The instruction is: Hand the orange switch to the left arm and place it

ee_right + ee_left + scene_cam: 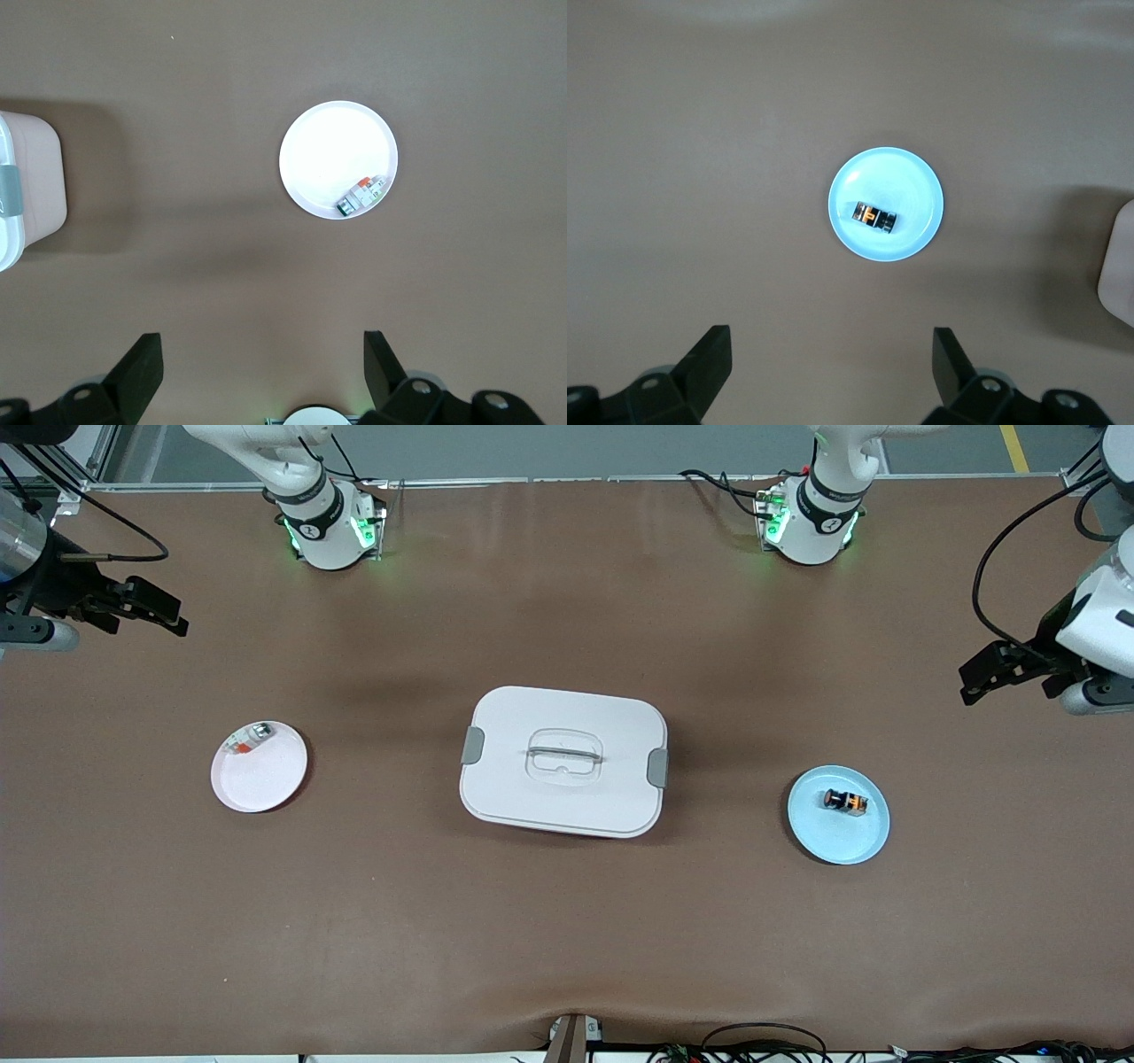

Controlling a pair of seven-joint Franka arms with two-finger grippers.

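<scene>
The orange switch [844,802] is a tiny black block with an orange and white part. It lies on a blue plate [824,837] toward the left arm's end of the table, and shows in the left wrist view [873,216]. The white box [563,760] with grey latches stands mid-table between the two plates. My left gripper [983,680] is open and empty, high over the table's edge at the left arm's end; in its wrist view [831,359] the jaws stand wide apart. My right gripper [164,613] is open and empty, high at the right arm's end, also seen in its wrist view [263,359].
A pink plate [266,779] toward the right arm's end holds a small silver-and-clear piece with a red bit [249,738], also in the right wrist view [361,195]. Both arm bases stand along the table's edge farthest from the front camera. Cables lie along the nearest edge.
</scene>
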